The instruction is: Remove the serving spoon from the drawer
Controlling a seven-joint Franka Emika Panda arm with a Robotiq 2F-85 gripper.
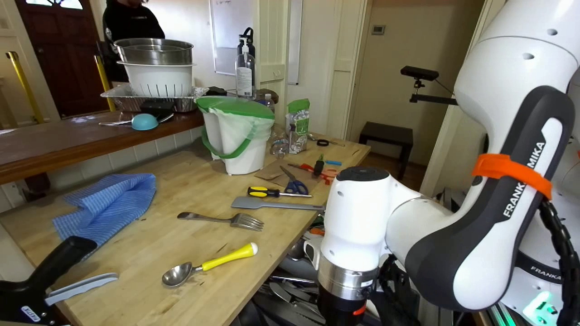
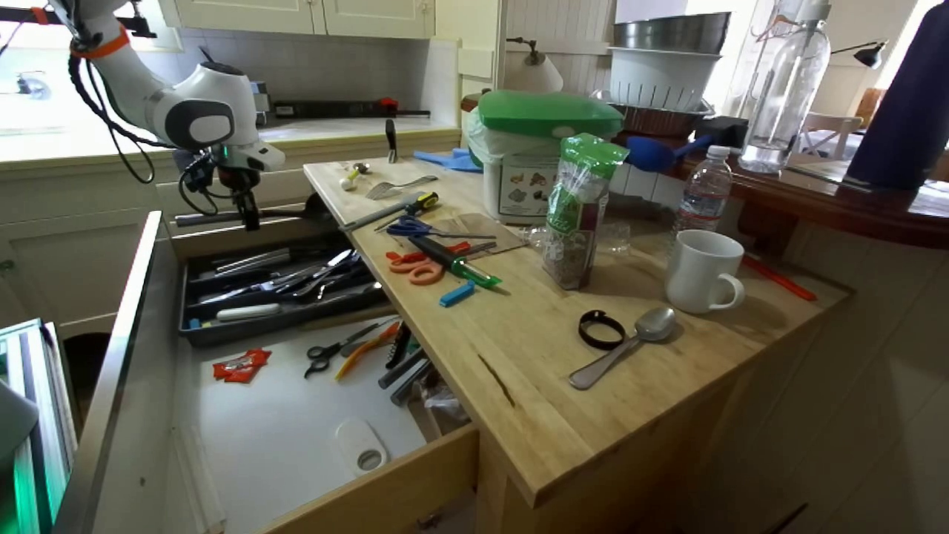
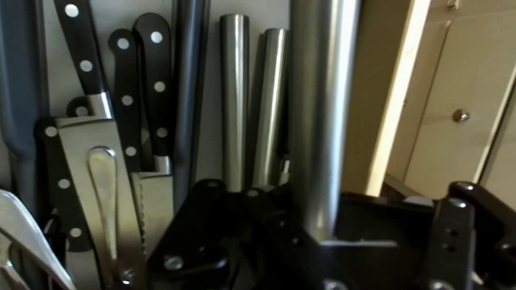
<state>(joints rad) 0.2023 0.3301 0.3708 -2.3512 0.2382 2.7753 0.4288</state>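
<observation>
We see the gripper pinched on the long handle of the big spoon. The tips are hidden in the wrist view, but there the shiny handle looks big and close, and runs down between the gripper's 2 sides. In an exterior view, the handle crosses the gripper and lies flat in the air over the far end of the drawer, about as high as the rim. The spoon's dark end is near the corner of the table.

Inside the drawer we see 1 black tray full of metal things. On the white floor beside it lie black scissors, a red packet and a white oval thing. The wrist view shows us knives with black grips and 2 more shiny handles, lower down than the big spoon.

On the table we see a yellow spoon, a fork, and a spatula just beside a screwdriver. A blue cloth lies all bunched up. A white bin with a green lid stands upright in both exterior views. A white mug stands near a steel spoon.
</observation>
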